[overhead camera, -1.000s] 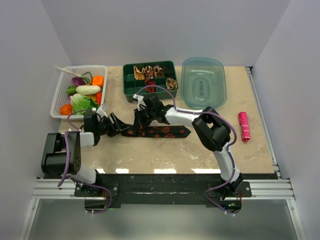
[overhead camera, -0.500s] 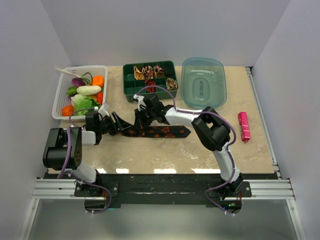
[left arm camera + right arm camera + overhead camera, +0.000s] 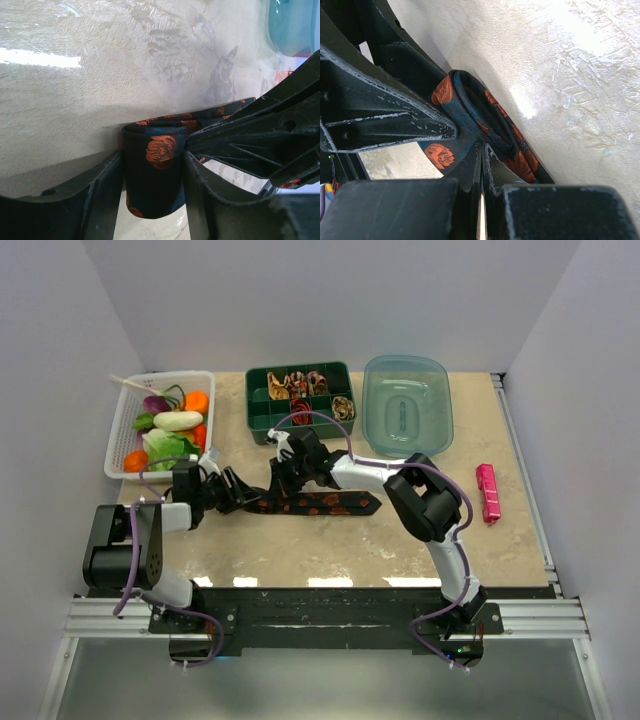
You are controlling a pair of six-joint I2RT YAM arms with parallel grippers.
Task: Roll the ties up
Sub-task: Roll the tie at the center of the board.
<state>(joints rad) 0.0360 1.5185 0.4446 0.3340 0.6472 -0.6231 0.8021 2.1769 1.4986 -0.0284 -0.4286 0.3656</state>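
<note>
Left wrist view: my left pincer (image 3: 152,157) is pinching the rolled end of the black, orange-spotted tie (image 3: 159,150). My right pincer (image 3: 482,150) is pressed together, its tips touching that same coil. Beyond the left pincer's tips, the rest of the tie lies flat along the bench (image 3: 100,75).

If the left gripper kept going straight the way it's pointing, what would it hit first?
The spotted tie, whose rolled end the left gripper straddles; behind it, the shut right gripper, though depth is unclear.
</note>
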